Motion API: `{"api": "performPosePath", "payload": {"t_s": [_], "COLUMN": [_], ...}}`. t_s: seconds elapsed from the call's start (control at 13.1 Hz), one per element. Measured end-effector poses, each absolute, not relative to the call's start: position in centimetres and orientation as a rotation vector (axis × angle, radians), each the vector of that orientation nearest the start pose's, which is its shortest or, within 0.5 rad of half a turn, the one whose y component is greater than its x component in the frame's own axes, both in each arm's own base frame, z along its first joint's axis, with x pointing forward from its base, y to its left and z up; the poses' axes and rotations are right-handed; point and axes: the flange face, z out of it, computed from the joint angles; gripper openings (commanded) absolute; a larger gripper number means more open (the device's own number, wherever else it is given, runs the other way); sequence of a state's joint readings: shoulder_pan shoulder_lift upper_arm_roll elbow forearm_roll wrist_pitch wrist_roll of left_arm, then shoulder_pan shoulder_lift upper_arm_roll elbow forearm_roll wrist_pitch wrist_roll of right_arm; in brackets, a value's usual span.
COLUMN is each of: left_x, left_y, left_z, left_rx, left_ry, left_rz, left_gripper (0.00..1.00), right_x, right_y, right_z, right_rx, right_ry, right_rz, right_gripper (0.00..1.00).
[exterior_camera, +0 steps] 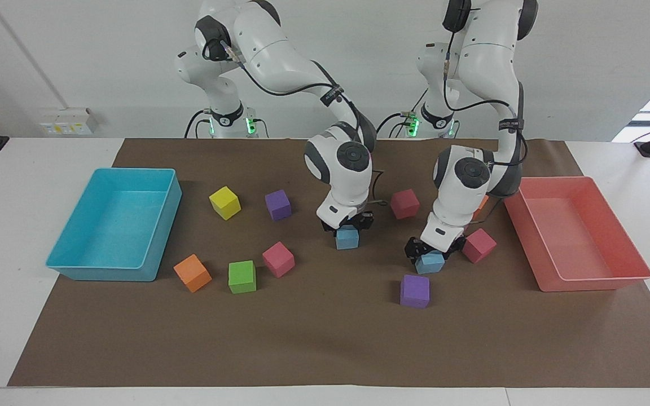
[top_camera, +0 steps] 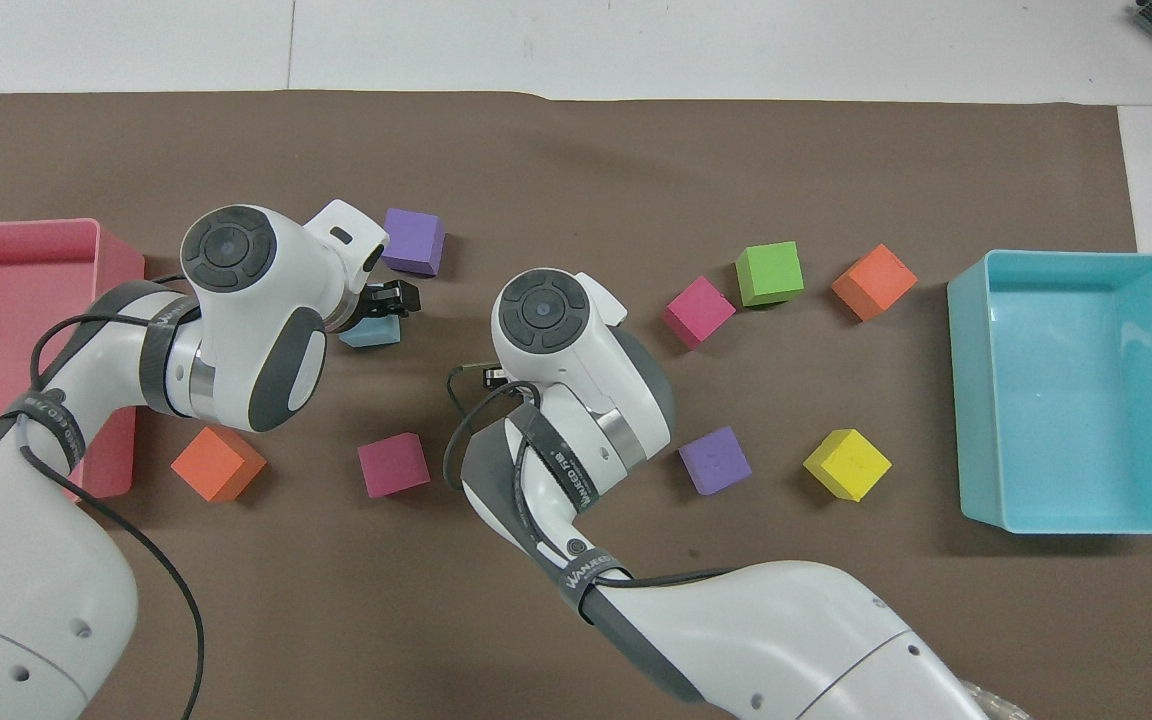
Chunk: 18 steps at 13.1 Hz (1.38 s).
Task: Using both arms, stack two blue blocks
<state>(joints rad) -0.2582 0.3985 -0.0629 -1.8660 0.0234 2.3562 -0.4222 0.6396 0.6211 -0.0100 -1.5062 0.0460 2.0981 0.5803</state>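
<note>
**A:** Where are the two blue blocks?

**B:** The first blue block (exterior_camera: 430,263) sits on the table (exterior_camera: 20,237), between the jaws of the left gripper (exterior_camera: 434,252). These jaws stand wide open on both sides of it and hold nothing yet. The second blue block (exterior_camera: 347,239) is directly under the right gripper (exterior_camera: 347,224). Whether those jaws press it or are loose, one cannot tell.

**A:** How does this step go well?

**B:** In my judgement, the left jaws should close slowly and centred, so that the block does not turn. The pink cube (exterior_camera: 479,245) lies just beside these jaws and should not be pushed. Then only one arm should lift, straight up. The other block should lie flat and free as the base when the lifted block comes over it.
</note>
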Motion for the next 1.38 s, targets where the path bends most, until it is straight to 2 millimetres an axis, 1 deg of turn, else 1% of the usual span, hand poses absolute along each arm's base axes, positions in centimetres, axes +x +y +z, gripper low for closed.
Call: {"api": "performPosePath", "payload": {"t_s": [0.08, 0.15, 0.31, 0.38, 0.46, 0.54, 0.76, 0.92, 0.99, 1.07, 1.15, 1.22, 1.38], "left_x": [61.2, 61.2, 61.1, 61.0, 61.0, 60.9, 60.9, 60.8, 60.8, 60.9, 61.0, 61.1, 61.5], "left_y": [-20.0, -20.0, -20.0, -20.0, -20.0, -20.0, -20.0, -20.3, -20.5, -20.7, -20.8, -20.9, -21.5], "left_z": [31.2, 31.2, 31.0, 30.9, 30.8, 30.8, 30.8, 30.8, 31.0, 31.5, 32.4, 33.6, 36.9], "left_rx": [-3.175, -3.175, -3.174, -3.173, -3.173, -3.172, -3.172, -3.173, -3.174, -3.177, -3.179, -3.177, -3.174], "left_ry": [-0.148, -0.150, -0.153, -0.155, -0.155, -0.155, -0.155, -0.148, -0.142, -0.139, -0.138, -0.136, -0.123], "left_rz": [-0.133, -0.133, -0.127, -0.123, -0.120, -0.118, -0.118, -0.120, -0.125, -0.138, -0.150, -0.148, -0.143], "left_gripper": [1.00, 0.96, 0.83, 0.75, 0.68, 0.62, 0.28, 0.03, 0.00, 0.00, 0.00, 0.00, 0.00], "right_x": [56.8, 56.9, 57.3, 57.5, 57.8, 58.1, 59.7, 60.5, 60.9, 61.2, 61.2, 61.0, 60.7], "right_y": [41.8, 41.7, 41.2, 40.7, 40.0, 39.3, 36.7, 34.8, 33.6, 32.7, 31.9, 31.2, 29.9], "right_z": [30.2, 31.0, 33.7, 35.1, 36.1, 36.6, 36.7, 36.1, 35.6, 35.0, 34.4, 33.8, 33.1], "right_rx": [-3.127, -3.121, -3.103, -3.095, -3.080, -3.053, -2.961, -2.883, -2.831, -2.797, -2.774, -2.754, -2.694], "right_ry": [-0.042, -0.040, -0.027, -0.014, 0.012, 0.047, 0.064, 0.029, 0.008, -0.004, -0.013, -0.012, 0.008], "right_rz": [0.063, 0.048, 0.007, -0.006, -0.009, 0.005, 0.075, 0.122, 0.140, 0.137, 0.125, 0.126, 0.146], "right_gripper": [1.00, 1.00, 1.00, 1.00, 1.00, 1.00, 1.00, 1.00, 1.00, 0.97, 0.87, 0.80, 0.65]}}
